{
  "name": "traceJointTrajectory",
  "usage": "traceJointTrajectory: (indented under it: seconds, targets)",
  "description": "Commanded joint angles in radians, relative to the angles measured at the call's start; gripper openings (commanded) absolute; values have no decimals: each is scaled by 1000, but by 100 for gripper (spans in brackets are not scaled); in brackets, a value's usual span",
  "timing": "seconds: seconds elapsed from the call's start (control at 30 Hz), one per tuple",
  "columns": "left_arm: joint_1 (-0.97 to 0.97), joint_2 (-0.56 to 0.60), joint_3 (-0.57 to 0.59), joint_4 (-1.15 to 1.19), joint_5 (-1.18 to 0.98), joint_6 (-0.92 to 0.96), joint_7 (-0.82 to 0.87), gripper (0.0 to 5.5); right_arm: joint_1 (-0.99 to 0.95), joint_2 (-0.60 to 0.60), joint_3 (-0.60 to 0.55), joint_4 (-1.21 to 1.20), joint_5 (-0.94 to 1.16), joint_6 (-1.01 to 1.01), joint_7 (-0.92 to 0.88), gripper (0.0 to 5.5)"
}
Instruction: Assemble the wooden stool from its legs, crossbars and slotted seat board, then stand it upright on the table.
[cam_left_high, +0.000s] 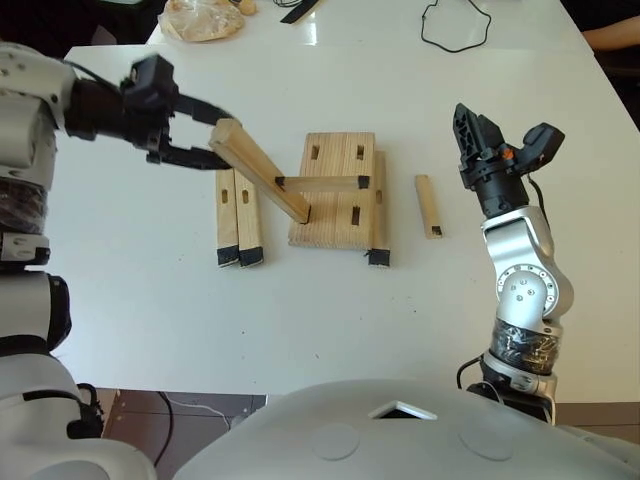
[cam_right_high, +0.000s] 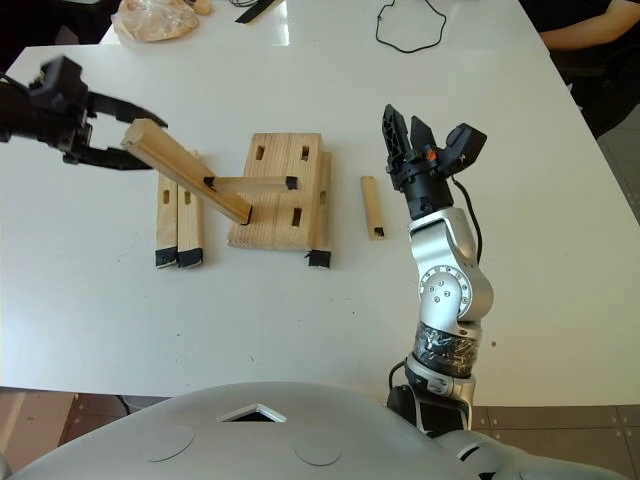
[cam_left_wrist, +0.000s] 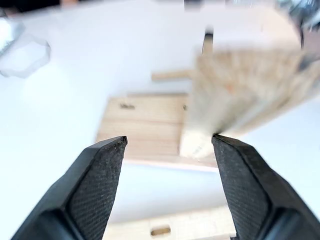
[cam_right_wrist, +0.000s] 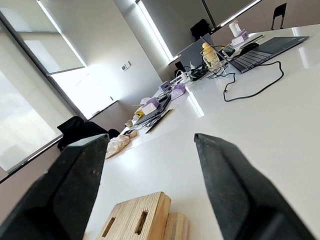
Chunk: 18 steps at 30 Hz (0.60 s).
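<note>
Left end effector (cam_left_wrist: 169, 139) beside tilted leg (cam_left_high: 262, 172)

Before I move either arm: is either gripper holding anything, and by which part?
Nothing is gripped. The left gripper is open at the upper end of the tilted leg; the right gripper is open and empty.

Your left tool (cam_right_high: 138, 140) is spread wide, one finger on each side of the raised top end of a tilted leg (cam_right_high: 195, 178). Can't tell if they touch it. The leg's low end sits on the seat board (cam_right_high: 285, 165), lying flat on the white worktop (cam_right_high: 530, 200). A crossbar (cam_right_high: 250, 183) runs from the tilted leg out over the board, its far end free; another leg (cam_right_high: 322, 205) lies at the board's right edge. Two legs (cam_right_high: 178, 225) lie side by side left of the board. A loose short bar (cam_right_high: 372, 207) lies right of it. Your right tool (cam_right_high: 402, 120) is raised, pointing up, fingers a little apart, near the bar.
</note>
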Motion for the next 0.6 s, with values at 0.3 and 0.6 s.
traceJointTrajectory:
  seconds: [0.3,0.6]
  targets:
    - [469,-69,353,-37,86,29,508,314,-64,-280,214,229,-341,-32,102,315]
    - [693,-422,425,-169,159,-11,1040,314,-224,-419,596,612,-830,-239,185,315]
